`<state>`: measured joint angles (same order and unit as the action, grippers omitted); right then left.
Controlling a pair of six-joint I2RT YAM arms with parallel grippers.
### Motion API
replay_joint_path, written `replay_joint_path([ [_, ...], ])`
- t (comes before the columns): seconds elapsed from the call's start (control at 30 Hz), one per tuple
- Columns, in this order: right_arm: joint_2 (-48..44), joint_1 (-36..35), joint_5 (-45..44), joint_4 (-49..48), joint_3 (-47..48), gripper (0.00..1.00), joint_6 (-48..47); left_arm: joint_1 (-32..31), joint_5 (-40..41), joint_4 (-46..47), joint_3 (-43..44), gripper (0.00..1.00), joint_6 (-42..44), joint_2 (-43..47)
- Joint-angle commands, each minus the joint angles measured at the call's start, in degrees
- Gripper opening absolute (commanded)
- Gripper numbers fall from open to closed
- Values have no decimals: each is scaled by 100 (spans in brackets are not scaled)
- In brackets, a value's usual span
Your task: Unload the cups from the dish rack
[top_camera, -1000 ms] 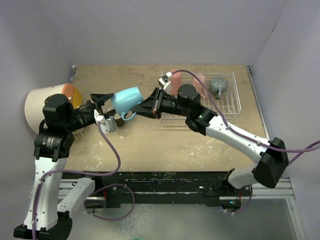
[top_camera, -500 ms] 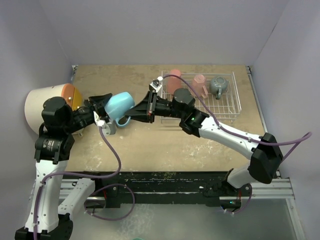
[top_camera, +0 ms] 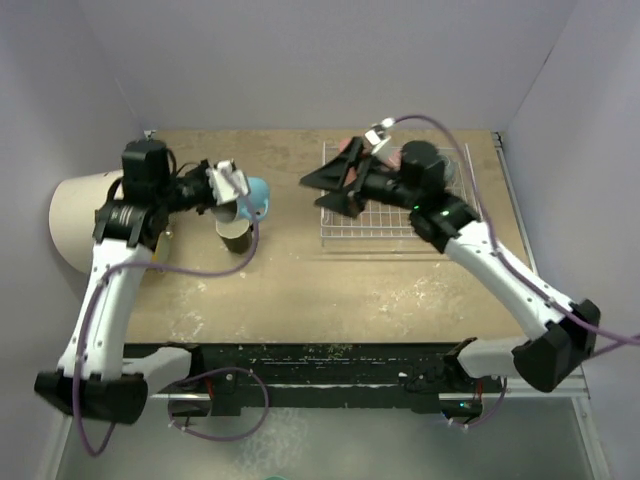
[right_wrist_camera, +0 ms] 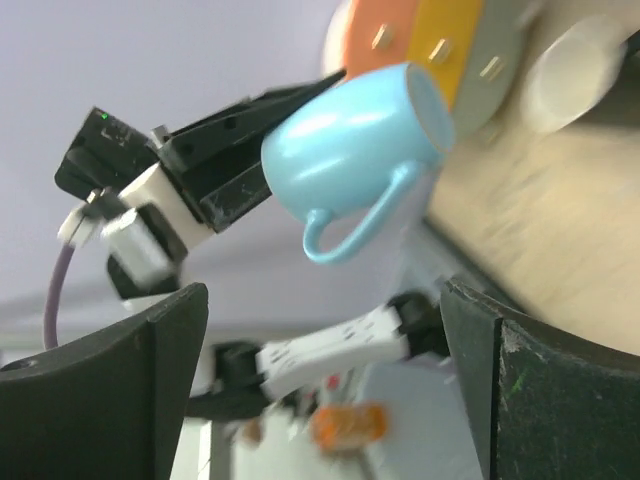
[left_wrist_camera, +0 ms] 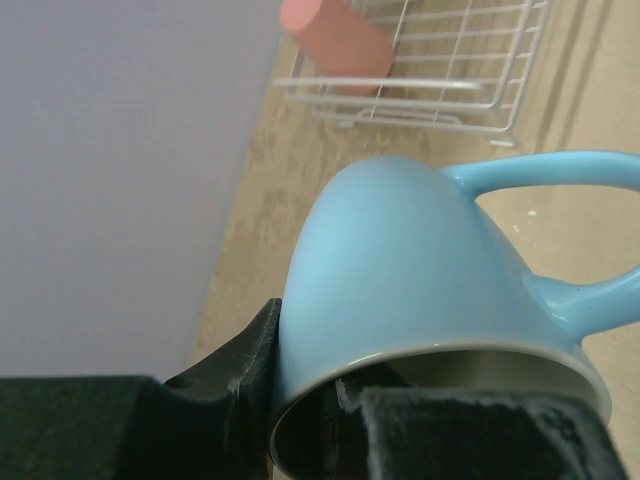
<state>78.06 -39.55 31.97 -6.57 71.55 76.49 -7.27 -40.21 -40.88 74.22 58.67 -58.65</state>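
My left gripper (top_camera: pixel 238 190) is shut on the rim of the light blue mug (top_camera: pixel 256 192), one finger inside and one outside. It holds the mug tilted in the air above a black mug (top_camera: pixel 235 238) that stands on the table. In the left wrist view the blue mug (left_wrist_camera: pixel 420 270) fills the frame, with my gripper (left_wrist_camera: pixel 330 410) clamped on its rim. My right gripper (top_camera: pixel 320 193) is open and empty over the left end of the white dish rack (top_camera: pixel 400 225). A salmon-red tumbler (left_wrist_camera: pixel 335 40) stands in the rack (left_wrist_camera: pixel 440 95). My right arm hides the other cups.
A large cream drum (top_camera: pixel 80 215) lies at the left edge of the table, and its orange lid (right_wrist_camera: pixel 420 40) shows in the right wrist view. Walls close the table at the back and on both sides.
The right gripper let go of the blue mug, opened wide and drew back right to the rack. The left gripper closed on the mug and carried it back.
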Motion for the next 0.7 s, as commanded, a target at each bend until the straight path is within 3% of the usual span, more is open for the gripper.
replay_joint_path([
  [0.0, -656, 1007, -720, 2273, 651, 100, -1863, 7, 1553, -372, 1182, 0, -1168, -1241],
  [0.1, -693, 1183, -1500, 3363, 1128, 100, -2585, 6, 2226, -753, 1781, 0, -1536, -2090],
  [0.23, -662, 1205, -2371, 4087, 1502, 100, -3103, 9, 2913, -1469, 2991, 0, -2115, -3364],
  [0.4, -584, 1270, -2994, 4364, 1445, 100, -3416, 15, 3375, -2300, 4196, 0, -2475, -4802],
  [0.67, -304, 1289, -3721, 4373, 1366, 100, -3895, 155, 3643, -2517, 4885, 0, -2457, -6031],
])
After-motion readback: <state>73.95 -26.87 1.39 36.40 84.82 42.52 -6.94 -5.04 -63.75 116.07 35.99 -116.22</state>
